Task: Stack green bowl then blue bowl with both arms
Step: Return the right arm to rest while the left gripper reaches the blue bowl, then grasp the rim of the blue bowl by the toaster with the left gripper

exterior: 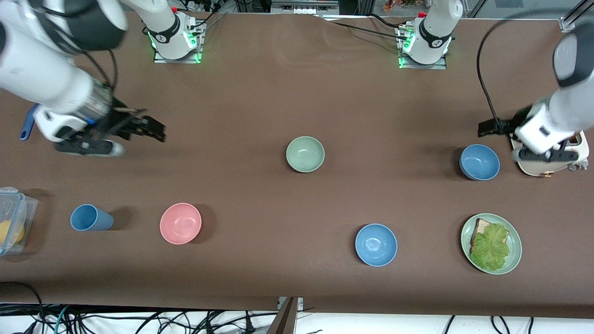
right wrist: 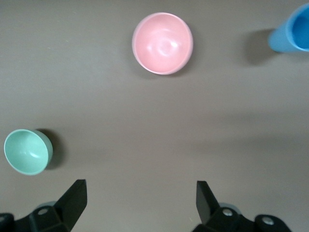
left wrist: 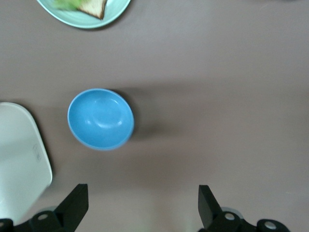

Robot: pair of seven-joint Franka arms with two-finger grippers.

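A blue bowl [exterior: 376,244] is sitting nearest the camera, the green bowl [exterior: 305,154] mid-table, farther back. Another blue bowl [exterior: 479,162] is lying by the left gripper [left wrist: 142,205], jaws wide, empty. The right gripper [right wrist: 141,203] is hovering likewise.

I can read no text, label, brand, number or sign anywhere from here, not on the bowls, the table or the arms.
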